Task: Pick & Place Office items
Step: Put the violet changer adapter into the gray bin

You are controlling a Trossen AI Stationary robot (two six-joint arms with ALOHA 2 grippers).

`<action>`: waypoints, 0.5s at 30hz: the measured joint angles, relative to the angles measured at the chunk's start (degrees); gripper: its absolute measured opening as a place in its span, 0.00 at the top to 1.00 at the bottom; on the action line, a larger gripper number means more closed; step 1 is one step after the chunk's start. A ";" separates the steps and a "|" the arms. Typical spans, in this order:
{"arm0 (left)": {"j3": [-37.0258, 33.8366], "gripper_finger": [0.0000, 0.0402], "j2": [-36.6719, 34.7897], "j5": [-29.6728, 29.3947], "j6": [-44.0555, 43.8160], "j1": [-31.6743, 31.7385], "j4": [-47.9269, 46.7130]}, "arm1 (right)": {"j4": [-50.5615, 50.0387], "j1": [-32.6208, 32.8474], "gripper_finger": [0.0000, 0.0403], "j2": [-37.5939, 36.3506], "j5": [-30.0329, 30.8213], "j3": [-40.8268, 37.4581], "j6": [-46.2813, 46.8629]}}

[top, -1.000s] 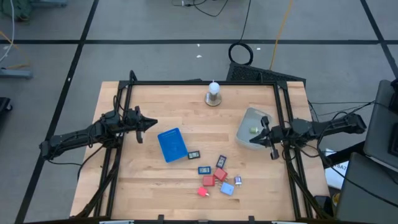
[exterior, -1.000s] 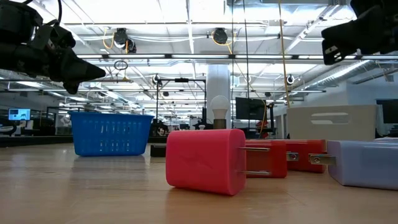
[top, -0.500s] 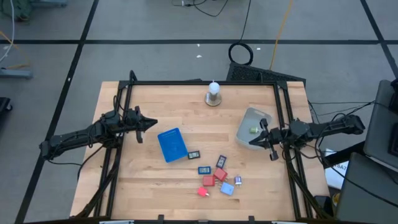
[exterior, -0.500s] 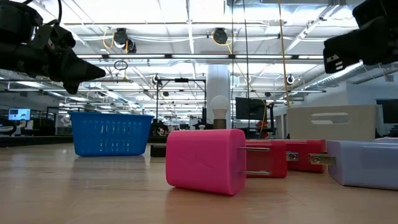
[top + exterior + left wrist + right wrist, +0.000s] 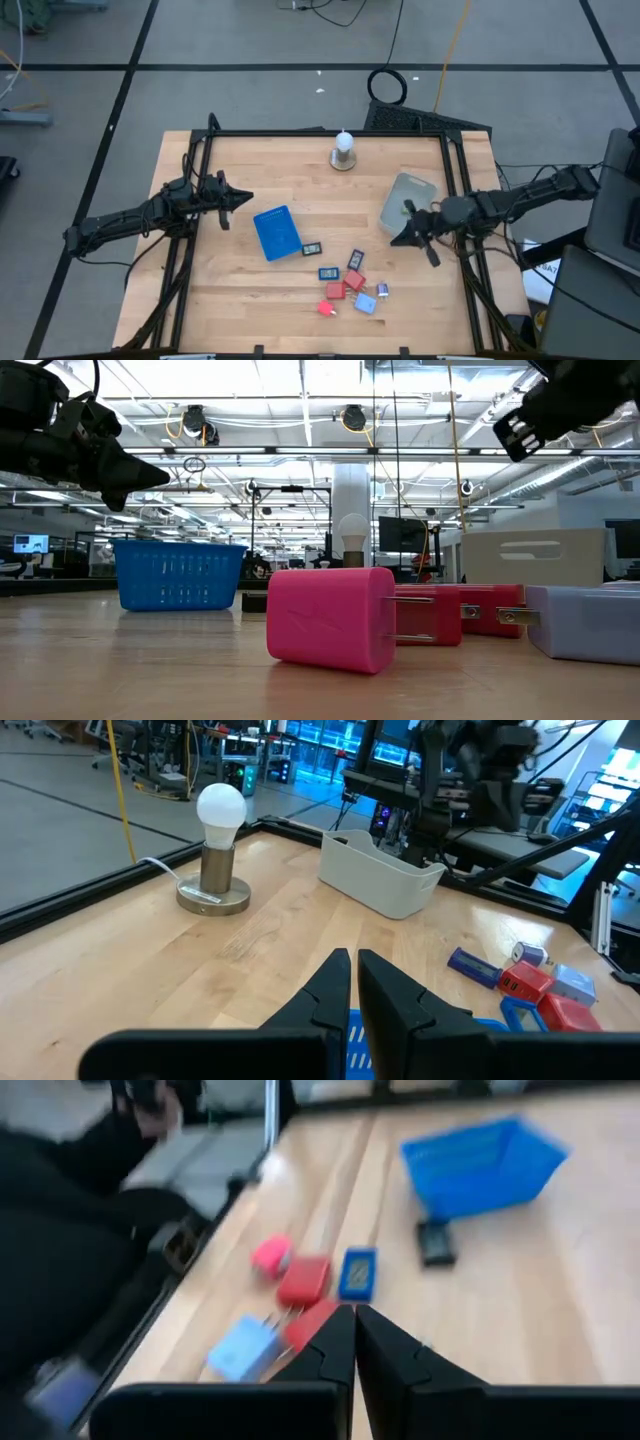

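The office items [image 5: 348, 281] lie scattered on the table [image 5: 240, 290] just beside the blue basket [image 5: 276, 232], between it and the grey bin [image 5: 403, 203]. The right gripper [image 5: 404, 239] hovers at the bin's near edge, fingers pressed together, empty. The left gripper [image 5: 245, 200] waits beyond the basket, fingers together, empty.

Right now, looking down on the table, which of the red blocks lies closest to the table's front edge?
The pinkish-red block at the cluster's lower left; the other red blocks lie farther back.
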 joint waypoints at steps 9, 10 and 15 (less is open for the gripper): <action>0.00 0.94 0.00 -0.01 0.00 0.00 0.00 | -15.10 9.51 0.99 19.89 1.35 15.53 0.41; 0.00 0.94 0.00 -0.01 0.00 0.00 0.00 | -15.29 10.11 0.99 21.05 1.34 16.01 1.05; 0.00 0.94 0.00 -0.02 0.00 -0.01 0.00 | -14.40 12.48 0.99 25.24 1.97 16.49 5.77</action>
